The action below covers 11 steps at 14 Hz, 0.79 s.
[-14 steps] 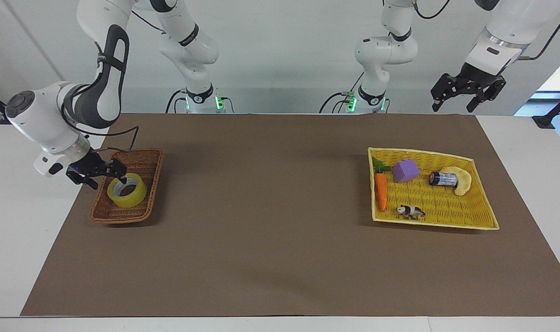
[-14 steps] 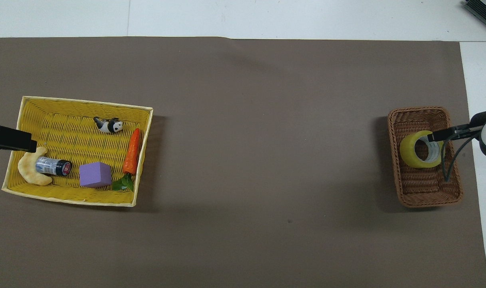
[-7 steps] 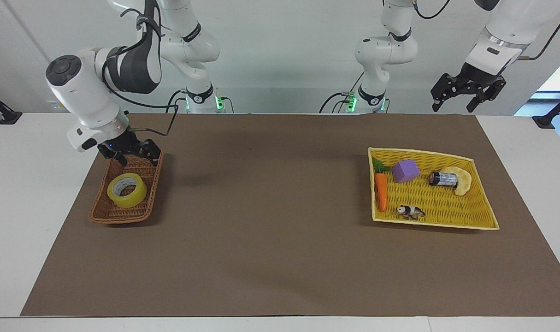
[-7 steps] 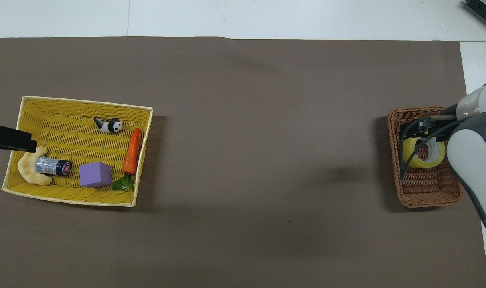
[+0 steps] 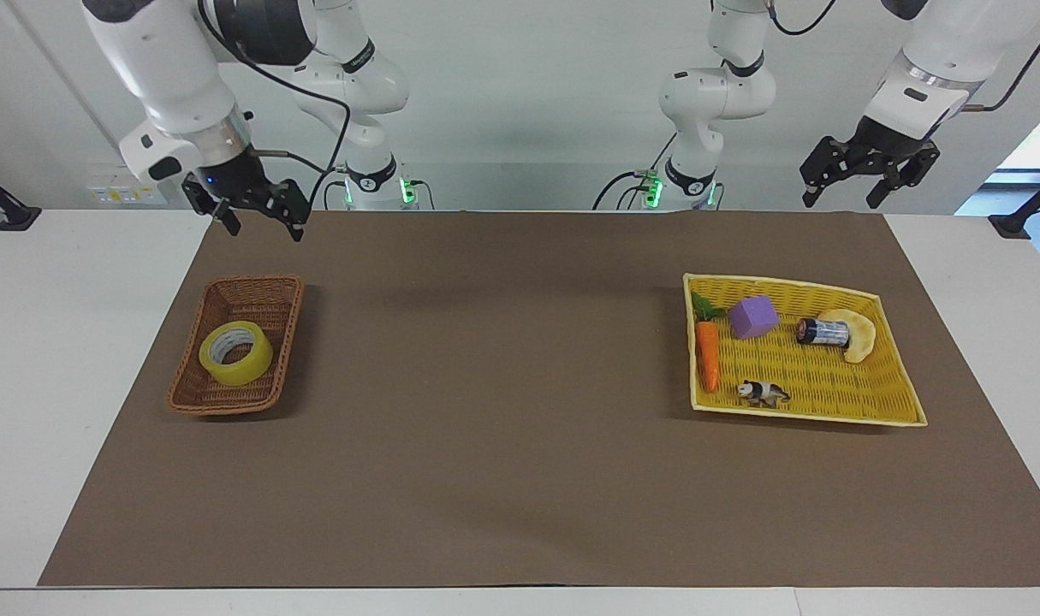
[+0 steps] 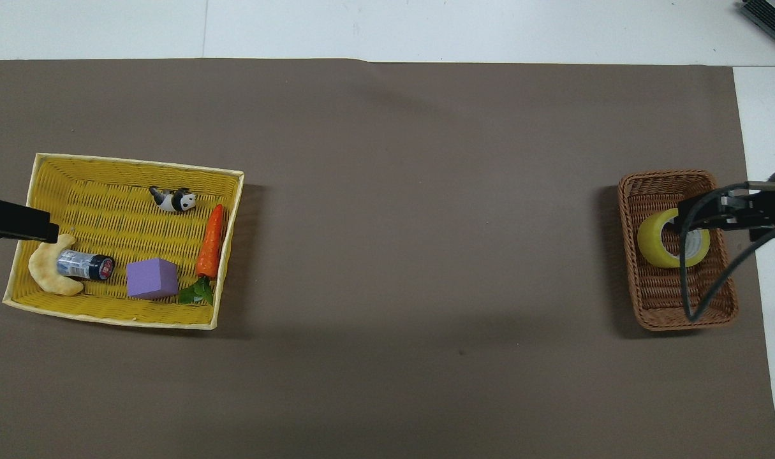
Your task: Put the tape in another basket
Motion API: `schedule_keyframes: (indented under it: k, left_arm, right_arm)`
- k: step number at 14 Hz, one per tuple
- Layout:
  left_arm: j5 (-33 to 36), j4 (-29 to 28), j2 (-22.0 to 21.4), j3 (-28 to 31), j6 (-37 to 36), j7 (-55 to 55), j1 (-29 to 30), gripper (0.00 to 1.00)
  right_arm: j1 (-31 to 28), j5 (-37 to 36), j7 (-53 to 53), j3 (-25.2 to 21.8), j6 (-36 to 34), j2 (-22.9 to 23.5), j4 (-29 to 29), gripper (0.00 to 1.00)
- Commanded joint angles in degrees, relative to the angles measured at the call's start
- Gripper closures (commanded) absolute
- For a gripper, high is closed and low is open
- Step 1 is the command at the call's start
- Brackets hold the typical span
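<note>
Your right gripper (image 5: 256, 224) has risen since the frame a second ago: then it reached into the small brown woven wicker basket (image 5: 196, 385) at the roll of translucent yellow packing tape (image 5: 235, 352); now it hangs high, fingers apart and empty, over the mat near the right arm's end. The tape has stayed put, lying flat in the middle of that basket, core opening upward, free of any grip. The basket sits close to the brown mat's (image 5: 502, 445) edge at the right arm's end. The left gripper (image 5: 869, 171) waits as before, fingers spread, raised above the mat at the left arm's end. Under it, nearer the mat's left-arm edge, the flat yellow woven tray (image 5: 900, 402) holds an orange carrot (image 5: 708, 355), a purple block (image 5: 752, 316), a dark battery (image 5: 822, 331), a pale crescent (image 5: 862, 334) and a panda figure (image 5: 763, 393). Between the two baskets you have a broad bare stretch of mat, running to the edge farthest from the robots.
</note>
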Motion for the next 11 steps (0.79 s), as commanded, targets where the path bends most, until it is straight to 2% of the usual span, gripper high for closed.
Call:
schedule_keyframes:
  k: [1, 5, 11]
  left_arm:
    - [0.4, 0.0, -0.2, -0.5, -0.5, 0.8, 0.9, 0.0]
    - [0.4, 0.0, -0.2, -0.5, -0.6, 0.8, 0.9, 0.0]
    - [0.4, 0.0, -0.2, -0.5, -0.5, 0.8, 0.9, 0.0]
  right_arm:
    - [-0.9, -0.8, -3.3, 0.2, -2.7, 1.0, 3.9, 0.0]
    - [-1.3, -0.3, -7.9, -0.3, -1.7, -0.1, 2.4, 0.0]
    - [-2.5, 0.2, -8.2, -0.7, -1.3, -0.3, 2.5, 0.0]
